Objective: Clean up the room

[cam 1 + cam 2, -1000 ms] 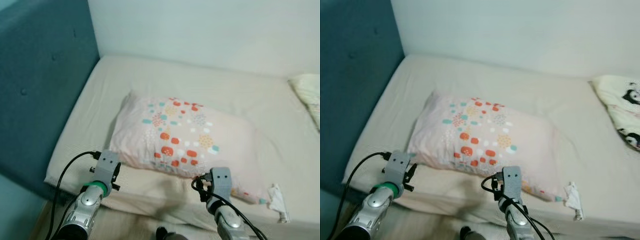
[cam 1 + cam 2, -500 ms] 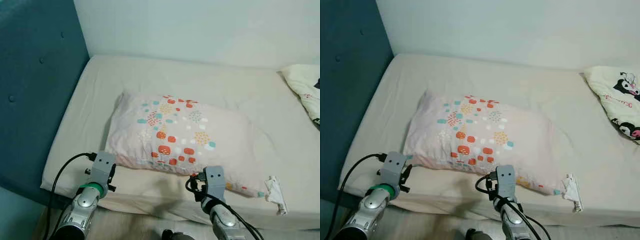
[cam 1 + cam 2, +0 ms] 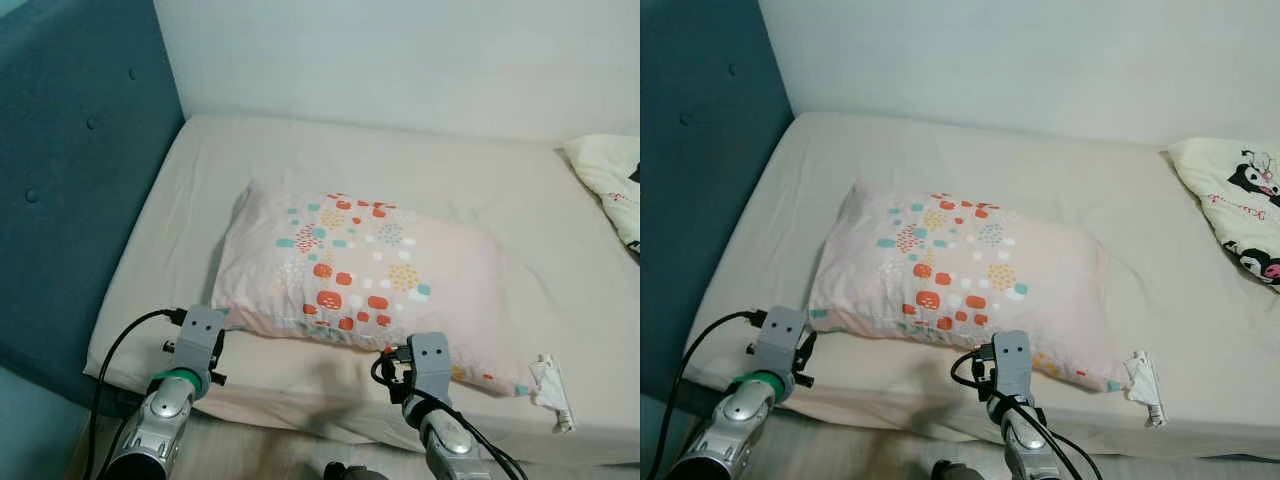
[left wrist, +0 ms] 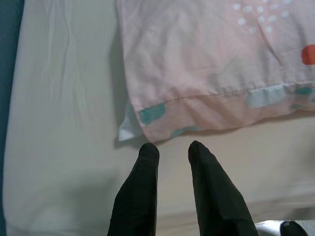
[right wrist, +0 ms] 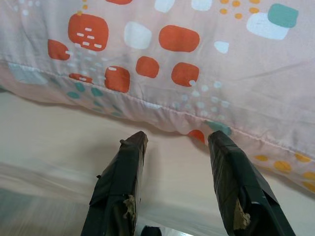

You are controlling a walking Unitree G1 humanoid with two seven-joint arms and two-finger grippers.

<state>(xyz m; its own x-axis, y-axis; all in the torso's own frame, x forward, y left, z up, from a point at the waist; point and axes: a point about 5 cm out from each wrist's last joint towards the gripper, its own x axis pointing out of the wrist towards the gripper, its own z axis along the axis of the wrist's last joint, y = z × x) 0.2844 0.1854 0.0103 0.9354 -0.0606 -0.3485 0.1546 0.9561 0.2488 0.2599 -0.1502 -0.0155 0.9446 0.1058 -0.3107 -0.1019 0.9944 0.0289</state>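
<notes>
From the head: both silver arms raised side by side at the near edge of the bed (image 3: 300, 150), wrists level, cables looping off each. Left gripper (image 4: 170, 149) stopped short of the near left corner of the pillow (image 3: 360, 270); right gripper (image 5: 177, 138) close to the middle of the pillow's near long edge. Pale pink pillow, printed with orange, teal and white patches, flat near the middle of the cream sheet, long side toward the robot. Dark teal tufted headboard (image 3: 70, 180) along the robot's left, plain pale wall (image 3: 400, 50) behind, a cream cloth with a black-and-white cartoon print (image 3: 1235, 200) at the far right, a small crumpled white scrap (image 3: 1145, 385) just beside the pillow's near right corner. From the left wrist: two black fingers (image 4: 140, 196) a narrow gap apart, holding nothing, tips over bare sheet just beside the pillow's teal-marked corner, apart from it. From the right wrist: two black fingers (image 5: 120, 191) spread wide, nothing between them, tips close under the pillow's seamed edge, whether touching it hard to tell; worn tape at the finger bases.
</notes>
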